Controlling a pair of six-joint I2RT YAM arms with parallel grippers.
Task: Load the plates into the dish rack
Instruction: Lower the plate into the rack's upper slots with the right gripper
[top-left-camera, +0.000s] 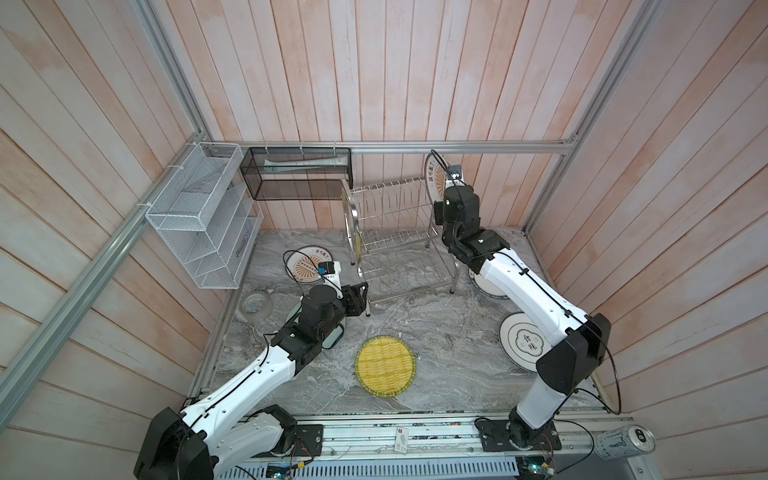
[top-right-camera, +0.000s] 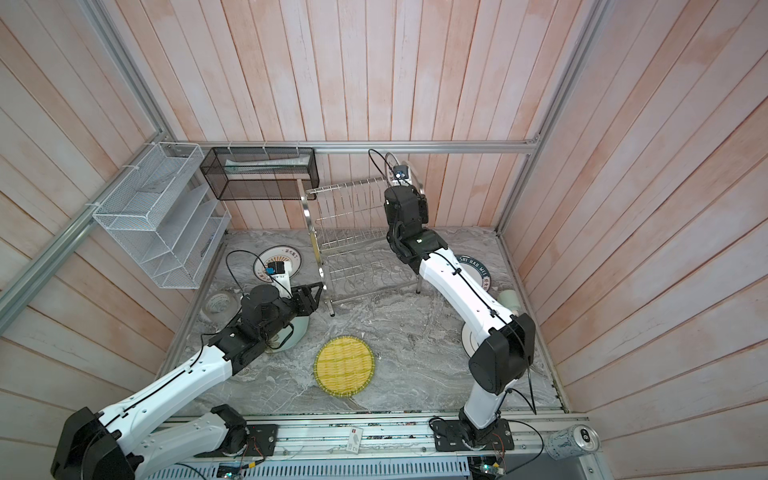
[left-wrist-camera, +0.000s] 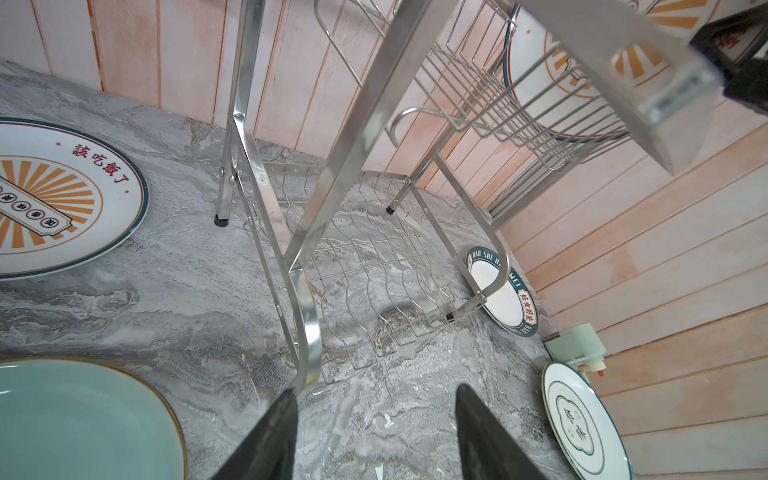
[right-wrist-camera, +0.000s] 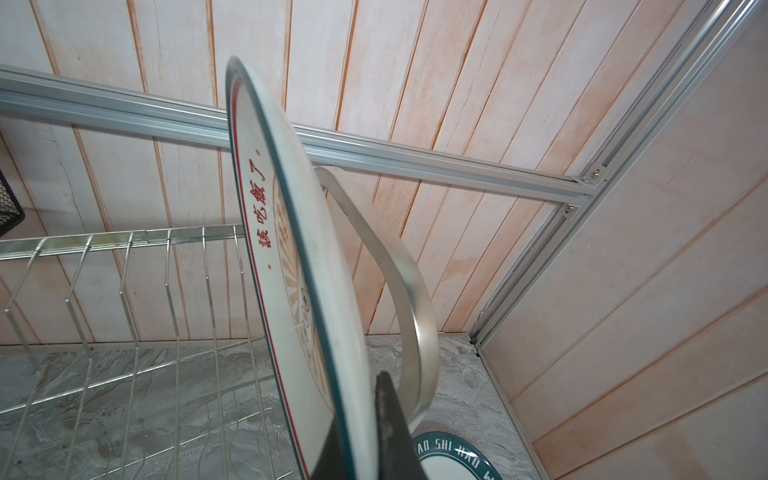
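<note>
The steel dish rack (top-left-camera: 395, 232) (top-right-camera: 353, 245) stands at the back. My right gripper (right-wrist-camera: 357, 415) is shut on a white sunburst plate (right-wrist-camera: 286, 270) (top-left-camera: 433, 172), held on edge at the upper tier's right end beside the arched side frame. My left gripper (left-wrist-camera: 376, 390) (top-left-camera: 359, 297) is open and empty over the table by the rack's front left foot. Flat on the table lie a second sunburst plate (top-left-camera: 305, 266), a yellow woven plate (top-left-camera: 385, 366), a pale green plate (left-wrist-camera: 79, 419) under the left arm, a lettered green-rim plate (left-wrist-camera: 505, 299) and a cloud plate (top-left-camera: 521, 340).
A grey tape roll (top-left-camera: 255, 305) lies at the left edge. A white mesh organizer (top-left-camera: 203, 216) and a black mesh basket (top-left-camera: 297, 174) hang on the walls. A small pale green object (left-wrist-camera: 577, 345) sits by the right wall. A can (top-left-camera: 623, 442) lies on the front rail.
</note>
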